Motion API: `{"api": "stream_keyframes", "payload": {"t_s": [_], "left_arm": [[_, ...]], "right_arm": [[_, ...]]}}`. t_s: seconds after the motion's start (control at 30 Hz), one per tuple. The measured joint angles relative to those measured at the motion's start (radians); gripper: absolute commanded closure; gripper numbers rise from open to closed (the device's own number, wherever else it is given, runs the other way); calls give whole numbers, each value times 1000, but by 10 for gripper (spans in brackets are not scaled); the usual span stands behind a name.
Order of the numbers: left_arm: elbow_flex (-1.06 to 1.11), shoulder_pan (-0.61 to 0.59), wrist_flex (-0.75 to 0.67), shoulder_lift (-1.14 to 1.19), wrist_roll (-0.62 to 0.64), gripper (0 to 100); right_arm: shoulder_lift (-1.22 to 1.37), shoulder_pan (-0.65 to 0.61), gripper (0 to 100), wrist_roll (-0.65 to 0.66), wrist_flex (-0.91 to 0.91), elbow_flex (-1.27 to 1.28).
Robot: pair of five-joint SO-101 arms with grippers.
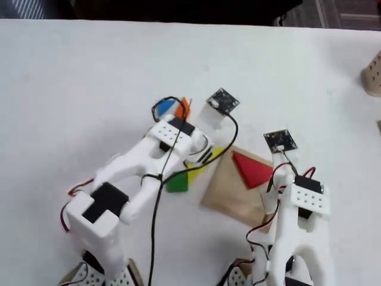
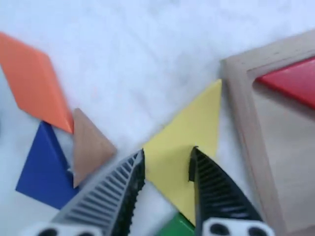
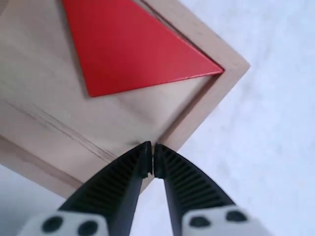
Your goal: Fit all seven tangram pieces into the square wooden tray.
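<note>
The square wooden tray [image 1: 223, 190] lies on the white table with a red triangle [image 1: 252, 169] inside it. My left gripper [image 2: 167, 158] is open just above the yellow triangle [image 2: 194, 130], one finger over each side of the piece, which lies beside the tray's rim [image 2: 235, 93]. A green piece [image 1: 177, 182] lies under that arm. An orange parallelogram [image 2: 34, 81], a blue triangle [image 2: 42, 172] and a small tan triangle [image 2: 89, 145] lie together farther out. My right gripper [image 3: 151, 158] is shut and empty above the tray's rim [image 3: 216, 91], near the red triangle [image 3: 133, 46].
A pale perforated wooden object [image 1: 372, 74] stands at the table's right edge. Black and red cables [image 1: 156, 196] trail along both arms. Open white table stretches to the left and the back.
</note>
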Motion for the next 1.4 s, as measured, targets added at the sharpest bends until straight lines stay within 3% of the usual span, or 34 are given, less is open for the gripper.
{"api": "stream_keyframes", "payload": {"t_s": [0.3, 0.8, 0.97, 1.27, 1.4], "left_arm": [[-23, -21, 77, 3, -60, 695], [-43, -60, 71, 23, -132, 694], [-155, -58, 78, 158, -133, 694], [-402, -57, 267, 307, -135, 705], [-407, -55, 267, 311, -135, 795]], "right_arm": [[0, 0, 981, 0, -5, 0], [-14, -3, 981, 0, -8, 14], [-14, -3, 981, 0, -8, 14], [-14, -3, 981, 3, -8, 14], [-14, -3, 981, 3, -8, 14]]}}
